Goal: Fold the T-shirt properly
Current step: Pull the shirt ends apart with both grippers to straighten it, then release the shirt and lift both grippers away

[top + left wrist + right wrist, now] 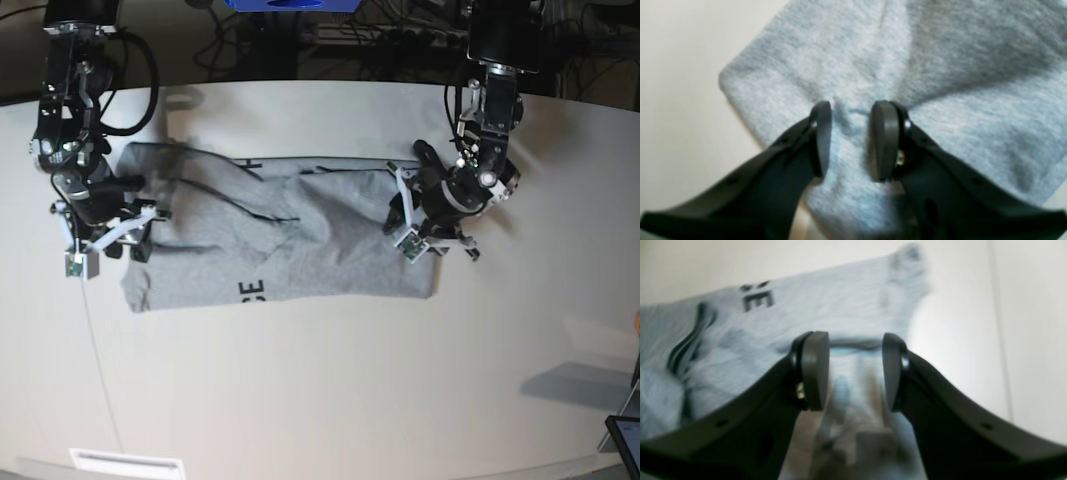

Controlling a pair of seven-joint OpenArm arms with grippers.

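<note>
With no cloth between, both pincers (850, 140) (855, 371) are above the T-shirt (300, 235).

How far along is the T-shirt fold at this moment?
Done: the T-shirt lies as a long band across the table, a strip of black lettering showing at its near edge. In hand: nothing; the left gripper and the right gripper are part open above the shirt at opposite ends. Left: the cross folds; the middle is rumpled and the shirt is at full length.
</note>
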